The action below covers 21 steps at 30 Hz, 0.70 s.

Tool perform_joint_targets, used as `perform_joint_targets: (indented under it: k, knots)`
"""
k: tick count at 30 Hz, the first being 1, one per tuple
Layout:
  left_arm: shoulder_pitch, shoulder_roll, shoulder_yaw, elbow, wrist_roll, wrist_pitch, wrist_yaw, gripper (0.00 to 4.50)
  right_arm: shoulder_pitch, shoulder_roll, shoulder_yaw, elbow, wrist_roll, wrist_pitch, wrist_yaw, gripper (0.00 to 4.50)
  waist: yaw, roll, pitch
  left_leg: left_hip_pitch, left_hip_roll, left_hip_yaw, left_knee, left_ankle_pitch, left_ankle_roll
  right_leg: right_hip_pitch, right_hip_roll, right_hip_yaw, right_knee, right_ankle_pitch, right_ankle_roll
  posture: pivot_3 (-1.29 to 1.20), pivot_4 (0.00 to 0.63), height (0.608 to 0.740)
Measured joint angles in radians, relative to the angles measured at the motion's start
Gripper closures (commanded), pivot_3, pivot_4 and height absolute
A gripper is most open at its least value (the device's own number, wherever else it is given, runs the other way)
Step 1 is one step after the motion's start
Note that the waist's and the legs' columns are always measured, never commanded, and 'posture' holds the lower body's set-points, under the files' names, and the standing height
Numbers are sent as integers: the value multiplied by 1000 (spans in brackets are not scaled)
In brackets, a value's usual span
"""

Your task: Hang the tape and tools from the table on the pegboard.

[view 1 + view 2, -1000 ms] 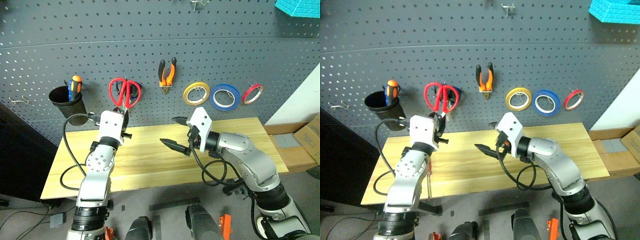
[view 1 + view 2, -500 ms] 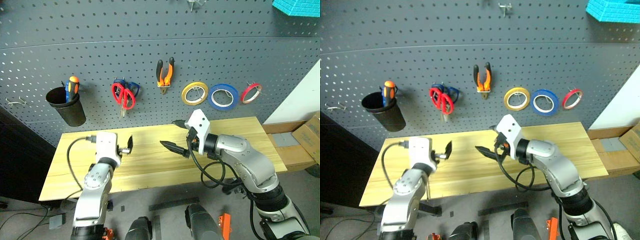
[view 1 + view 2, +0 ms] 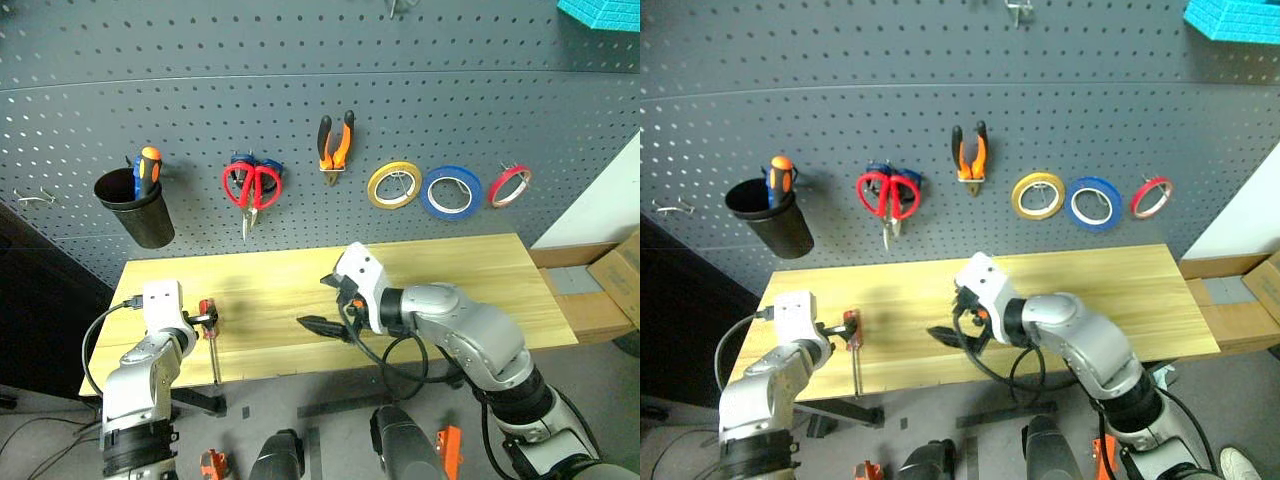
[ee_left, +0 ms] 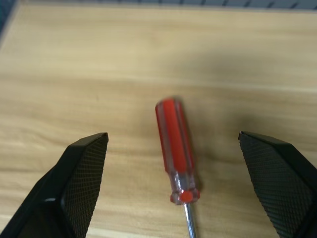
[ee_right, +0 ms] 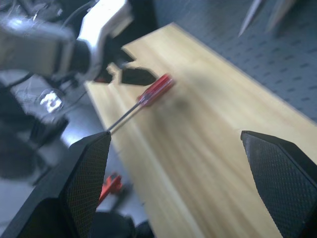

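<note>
The left gripper (image 4: 173,188) is spread wide and empty, with the screwdriver (image 4: 176,156) lying on the table (image 3: 440,265) between its fingers, just ahead. The red handle is pointed away from the table's front edge; the shaft is run back past that edge, so the long axis is set roughly along the gripper's line. The right gripper (image 3: 325,302), also spread and empty, is held well apart, so the left is judged the nearer. The red scissors (image 3: 250,187), pliers (image 3: 335,145) and red tape (image 3: 509,185) are already hung on the pegboard (image 3: 300,60).

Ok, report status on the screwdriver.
Both grippers open: left, right. Screwdriver flat on table, between left fingers, untouched. Nothing in the way.
</note>
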Motion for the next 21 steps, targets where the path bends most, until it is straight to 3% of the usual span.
perform_joint_targets:
  k: [10, 13, 21]
  knots:
    - [-119, -20, 39, 224, -33, 23, 83, 26, -87, 27, 36, 39, -15, -1, 17, 0, 2, -4, 28, -1, 2, 0, -4, 0, 0, -3, 1, 0, 0, 0, -1, -206, 303, 740]
    - [-143, -10, 77, 272, -38, 8, 102, 577, -90, 24, 44, 45, -18, -4, 26, 0, 3, -4, 29, -1, 2, 1, -5, 0, -1, -3, 1, 0, 0, -1, -1, -205, 298, 740]
    - [-147, -9, 72, 315, -40, -63, 97, 3030, -100, -5, 79, 91, -96, -127, 41, 0, 11, -4, 28, -1, 2, 1, -4, 0, -1, -3, 1, 0, 0, -1, -1, -185, 237, 740]
